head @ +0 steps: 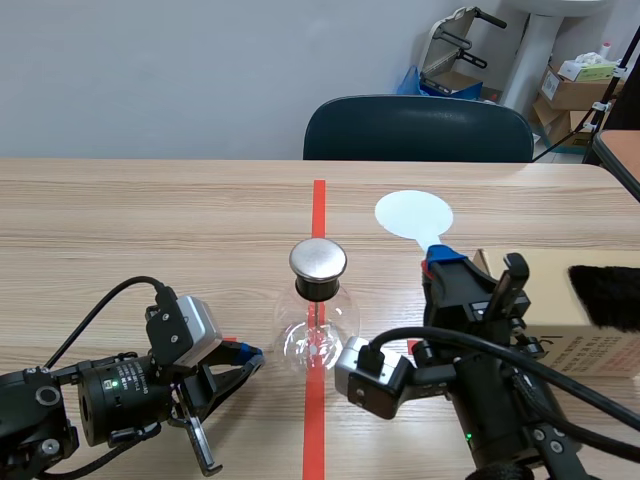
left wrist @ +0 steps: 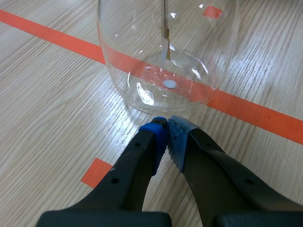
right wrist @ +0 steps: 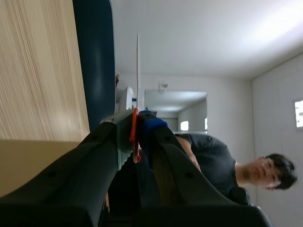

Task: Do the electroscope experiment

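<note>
Since the electroscope (head: 318, 315) is a thin glass flask under a metal cap (head: 318, 259), I judge it light, slick and easy to crack or tip, with a delicate strip hanging from the rod (left wrist: 165, 28) inside. I would not squeeze the bulb. If I had to steady it, I would do so low at the base or at the dark neck collar.

It stands on the long tape line, about midway between the side edges of the table (head: 120, 220) and nearer its near edge than its far one.

My left gripper (left wrist: 168, 131) lies low on the table just beside the flask's base, fingers closed together with nothing between them. I cannot tell whether the pads (left wrist: 179, 137) quite touch the glass.

My right gripper (head: 440, 260) is raised beside the flask, toward the right edge. Its fingers are clamped narrow on the red handle (right wrist: 134, 137) of a white disc paddle (head: 413, 214), which reaches out about level ahead of it. The paddle looks thin, stiff and light, so the handle seems the right place to hold it.

A cardboard box (head: 545, 335) carrying a black fur pad (head: 608, 295) sits near the right edge.
</note>
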